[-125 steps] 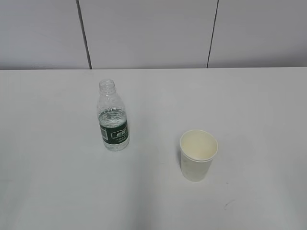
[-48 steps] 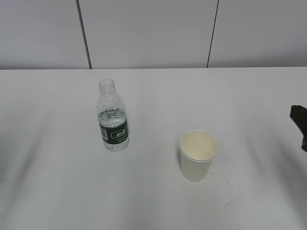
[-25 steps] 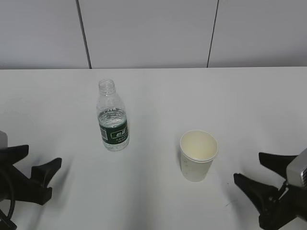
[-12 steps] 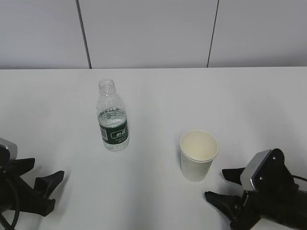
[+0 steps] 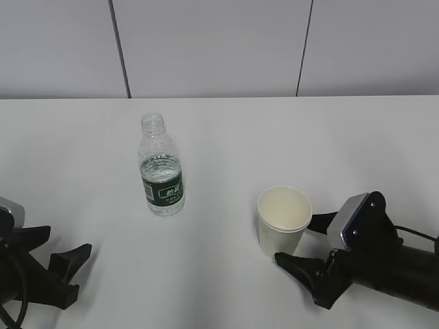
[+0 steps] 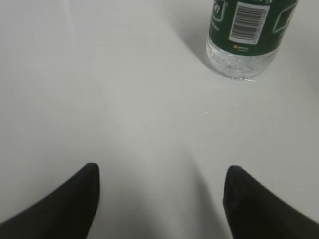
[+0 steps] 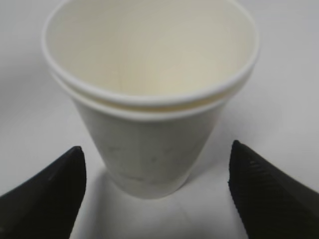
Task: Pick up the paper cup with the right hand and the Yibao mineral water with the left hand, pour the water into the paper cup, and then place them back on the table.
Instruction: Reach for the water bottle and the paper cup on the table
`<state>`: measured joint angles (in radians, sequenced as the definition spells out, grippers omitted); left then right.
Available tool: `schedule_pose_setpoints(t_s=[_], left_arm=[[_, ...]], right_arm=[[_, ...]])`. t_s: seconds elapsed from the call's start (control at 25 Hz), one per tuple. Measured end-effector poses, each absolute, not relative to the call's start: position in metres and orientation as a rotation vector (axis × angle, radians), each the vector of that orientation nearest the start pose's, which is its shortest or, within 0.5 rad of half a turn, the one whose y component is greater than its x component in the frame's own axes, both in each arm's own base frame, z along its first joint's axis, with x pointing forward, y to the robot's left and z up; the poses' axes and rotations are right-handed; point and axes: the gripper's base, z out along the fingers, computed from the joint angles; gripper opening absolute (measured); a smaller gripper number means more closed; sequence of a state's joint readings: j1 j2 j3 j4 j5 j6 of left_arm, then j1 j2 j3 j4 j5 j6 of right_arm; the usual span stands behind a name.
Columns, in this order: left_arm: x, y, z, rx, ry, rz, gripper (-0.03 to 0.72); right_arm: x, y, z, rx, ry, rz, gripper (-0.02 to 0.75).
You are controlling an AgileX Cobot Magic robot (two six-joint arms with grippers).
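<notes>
The right black two-finger end effector stood released, its fingers flanking, not touching, the cream-white tapered paper cup, presumably lined up to grasp its wall. The cup stood upright and empty. The left black end effector, also released, lay well short of the clear ribbed green-labelled bottle ahead on the white tabletop.
</notes>
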<state>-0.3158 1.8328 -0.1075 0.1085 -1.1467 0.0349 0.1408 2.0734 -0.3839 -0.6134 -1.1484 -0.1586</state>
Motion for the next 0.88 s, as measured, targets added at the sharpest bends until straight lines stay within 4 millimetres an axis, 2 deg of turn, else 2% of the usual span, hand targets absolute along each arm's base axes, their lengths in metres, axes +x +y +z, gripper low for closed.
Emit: schedule_pose_setpoints(t_s=[0.32,0.88], left_arm=[[0.183,-0.069,0.091,0.467,2.018,-0.247,0.481],[0.183,-0.069,0.091,0.467,2.017,-0.247,0.481]], right_arm=[[0.255,0.089,0.066,-0.901,1.782,0.447,0.672],[0.266,0.094,0.067,-0.93,1.741,0.486,0.659]])
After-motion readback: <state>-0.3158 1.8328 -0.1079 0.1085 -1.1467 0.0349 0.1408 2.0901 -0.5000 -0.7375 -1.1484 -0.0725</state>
